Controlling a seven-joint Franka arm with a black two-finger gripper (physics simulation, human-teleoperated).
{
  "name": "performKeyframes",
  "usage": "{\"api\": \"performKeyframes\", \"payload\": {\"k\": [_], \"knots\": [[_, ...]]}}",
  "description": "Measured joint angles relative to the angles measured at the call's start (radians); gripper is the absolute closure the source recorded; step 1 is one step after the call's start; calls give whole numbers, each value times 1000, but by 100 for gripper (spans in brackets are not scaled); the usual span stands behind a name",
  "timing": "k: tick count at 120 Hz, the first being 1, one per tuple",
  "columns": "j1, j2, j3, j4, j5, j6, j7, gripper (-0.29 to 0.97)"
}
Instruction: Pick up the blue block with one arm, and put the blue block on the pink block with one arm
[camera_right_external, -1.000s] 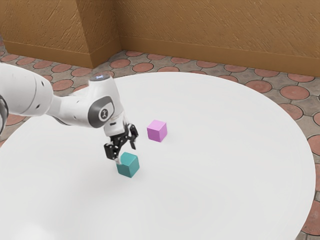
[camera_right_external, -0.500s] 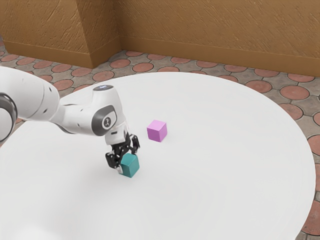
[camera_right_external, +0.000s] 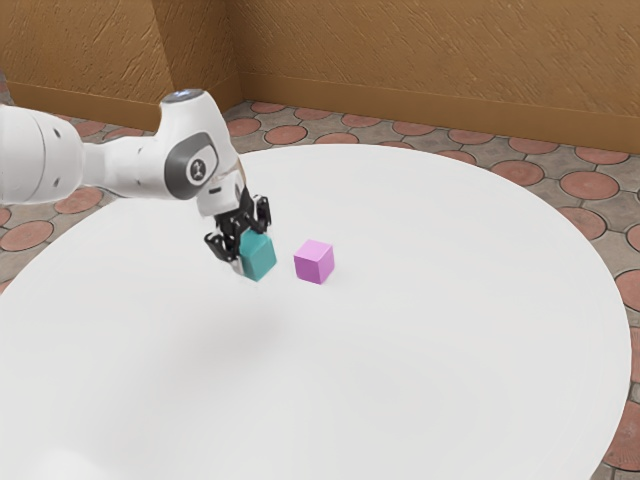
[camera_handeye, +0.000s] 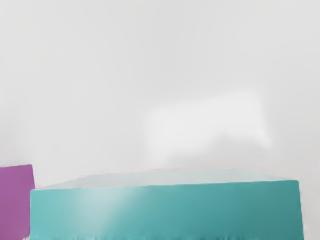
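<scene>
Plainly, the gripper (camera_right_external: 242, 238) clamps its jaws on the blue block (camera_right_external: 259, 258) above the white table (camera_right_external: 450, 340), pink block (camera_right_external: 313, 262) just beside

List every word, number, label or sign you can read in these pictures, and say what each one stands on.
No readable text in either view.
Joint cap on the arm: one small dark round mark, too small to read as a letter or logo.
Blue block: plain faces, no label.
Pink block: plain faces, no label.
Table: plain white, no marking.
</scene>
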Motion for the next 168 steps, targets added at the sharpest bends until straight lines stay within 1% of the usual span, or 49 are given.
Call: {"api": "performKeyframes", "payload": {"k": [21, 41, 67, 87, 113, 129, 145, 158, 168], "knots": [[1, 114, 28, 182, 7, -65, 5, 35], [-2, 256, 36, 374, 9, -109, 15, 35], [-11, 352, 23, 534, 3, -137, 26, 35], [-29, 424, 19, 621, -48, -145, 24, 36], [-32, 563, 19, 795, -97, -148, 17, 36], [-41, 612, 20, 845, -106, -149, 14, 36], [-48, 609, 27, 851, -129, -181, 8, 36], [-55, 608, 30, 854, -136, -211, 2, 36], [-63, 614, 39, 885, -138, -224, -1, 36]]}}
